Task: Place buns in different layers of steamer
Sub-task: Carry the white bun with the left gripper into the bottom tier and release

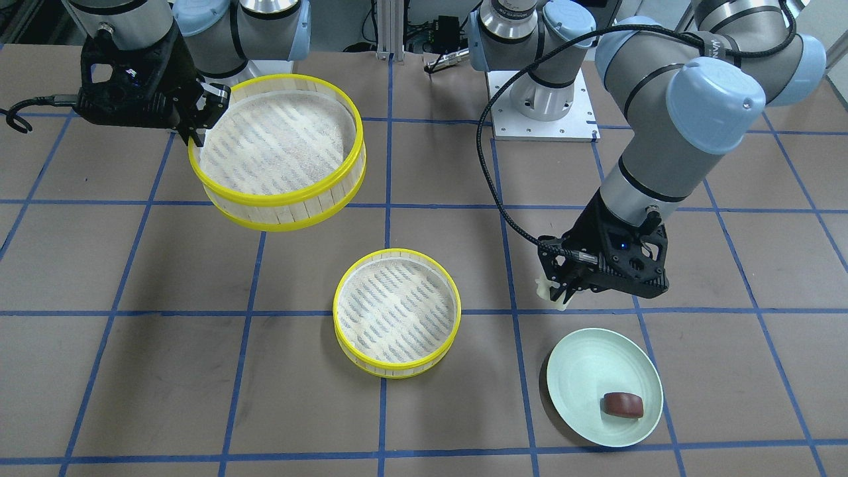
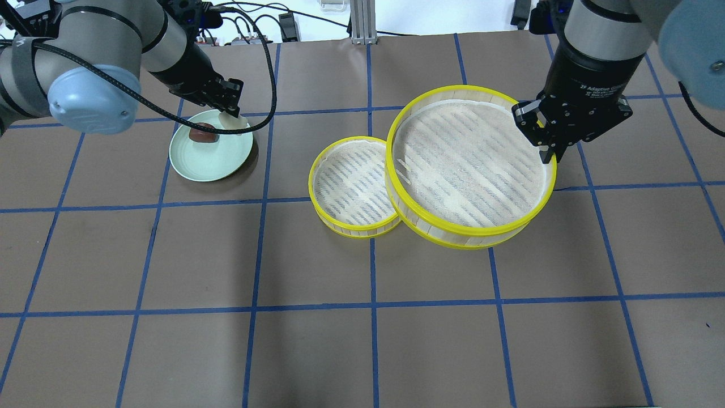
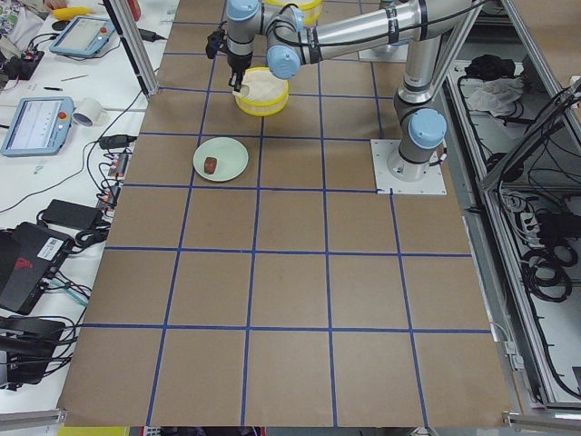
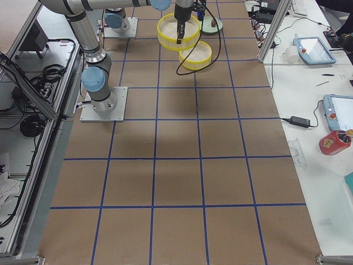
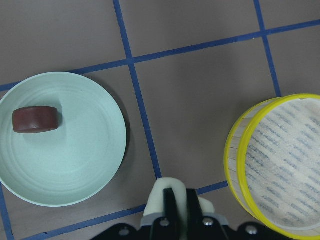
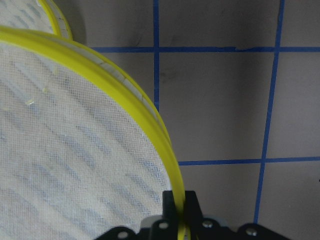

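My left gripper (image 1: 562, 293) is shut on the cream-white bun (image 1: 547, 290), held above the table just beside the pale green plate (image 1: 583, 371); the bun also shows in the left wrist view (image 5: 164, 194). The reddish-brown bun (image 1: 622, 405) lies on the plate. One steamer layer (image 1: 391, 368) stands on the table's middle with nothing in it. My right gripper (image 1: 201, 122) is shut on the yellow rim of the other steamer layer (image 1: 291, 213) and holds it lifted in the air, also with nothing in it. In the overhead view the lifted layer (image 2: 470, 235) overlaps the resting one (image 2: 351, 229).
The left arm's black cable (image 1: 493, 179) loops above the table between the arm bases and the left gripper. The white mounting plate (image 1: 543, 126) sits at the robot's side of the table. Blue tape lines grid the brown tabletop.
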